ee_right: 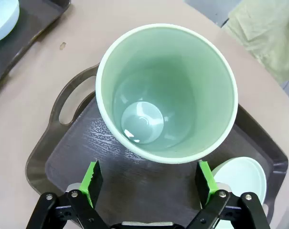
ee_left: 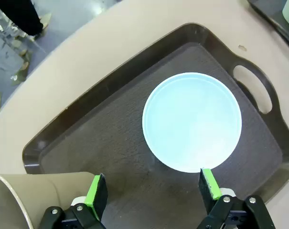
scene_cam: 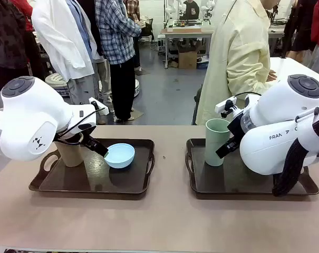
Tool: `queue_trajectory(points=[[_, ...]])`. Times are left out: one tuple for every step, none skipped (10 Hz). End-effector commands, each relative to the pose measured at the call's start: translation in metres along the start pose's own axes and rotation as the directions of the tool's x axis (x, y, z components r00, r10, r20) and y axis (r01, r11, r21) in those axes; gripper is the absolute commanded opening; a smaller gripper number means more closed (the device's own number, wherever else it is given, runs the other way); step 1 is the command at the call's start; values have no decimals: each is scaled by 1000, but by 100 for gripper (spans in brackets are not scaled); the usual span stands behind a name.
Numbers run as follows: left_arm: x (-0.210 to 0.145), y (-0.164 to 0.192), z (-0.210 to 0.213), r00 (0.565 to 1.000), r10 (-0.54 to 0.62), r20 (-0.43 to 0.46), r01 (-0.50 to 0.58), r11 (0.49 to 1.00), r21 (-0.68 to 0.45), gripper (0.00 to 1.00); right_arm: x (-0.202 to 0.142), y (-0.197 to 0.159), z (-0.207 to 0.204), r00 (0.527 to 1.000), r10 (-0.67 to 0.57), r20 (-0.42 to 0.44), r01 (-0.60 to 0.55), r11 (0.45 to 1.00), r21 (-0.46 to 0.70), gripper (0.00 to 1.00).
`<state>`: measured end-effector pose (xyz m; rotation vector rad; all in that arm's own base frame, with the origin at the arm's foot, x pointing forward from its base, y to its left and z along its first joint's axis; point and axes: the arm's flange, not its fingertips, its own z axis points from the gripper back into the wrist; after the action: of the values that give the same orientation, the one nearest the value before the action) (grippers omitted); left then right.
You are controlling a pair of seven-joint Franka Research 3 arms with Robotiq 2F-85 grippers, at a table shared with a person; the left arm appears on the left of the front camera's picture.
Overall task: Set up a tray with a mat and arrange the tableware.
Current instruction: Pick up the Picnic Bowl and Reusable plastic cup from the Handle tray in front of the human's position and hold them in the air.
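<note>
Two dark brown trays sit side by side, each floored with a dark textured mat (ee_left: 111, 143). On the left tray (scene_cam: 90, 187) stand a tan-brown tumbler (scene_cam: 69, 154) and a pale blue bowl (scene_cam: 119, 155). My left gripper (ee_left: 153, 191) hovers open over this tray, with the blue bowl (ee_left: 192, 121) just ahead of its fingertips and the tan tumbler (ee_left: 25, 200) beside its left finger. The right tray (scene_cam: 243, 190) holds a pale green tumbler (scene_cam: 217, 141). My right gripper (ee_right: 149, 183) is open just short of that tumbler (ee_right: 165, 93), and a pale green bowl (ee_right: 240, 179) lies by its right finger.
A person in a pale yellow coat (scene_cam: 238, 58) stands at the far side of the table behind the right tray. A strip of bare tan tabletop (scene_cam: 170, 174) separates the trays, and the front of the table is open. Other people stand farther back.
</note>
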<state>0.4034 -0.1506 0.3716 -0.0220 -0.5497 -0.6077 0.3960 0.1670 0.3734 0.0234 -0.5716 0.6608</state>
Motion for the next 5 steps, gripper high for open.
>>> queue_trajectory(points=[[0, 0, 0, 1000, 0, 0, 0, 1000, 0, 100, 0, 0, 0, 1000, 0, 0, 0, 1000, 0, 100], [0, 0, 0, 1000, 0, 0, 0, 1000, 0, 100, 0, 0, 0, 1000, 0, 0, 0, 1000, 0, 100], [0, 0, 0, 1000, 0, 0, 0, 1000, 0, 100, 0, 0, 0, 1000, 0, 0, 0, 1000, 0, 100], [0, 0, 0, 1000, 0, 0, 0, 1000, 0, 100, 0, 0, 0, 1000, 0, 0, 0, 1000, 0, 100], [0, 0, 0, 1000, 0, 0, 0, 1000, 0, 100, 0, 0, 0, 1000, 0, 0, 0, 1000, 0, 100]])
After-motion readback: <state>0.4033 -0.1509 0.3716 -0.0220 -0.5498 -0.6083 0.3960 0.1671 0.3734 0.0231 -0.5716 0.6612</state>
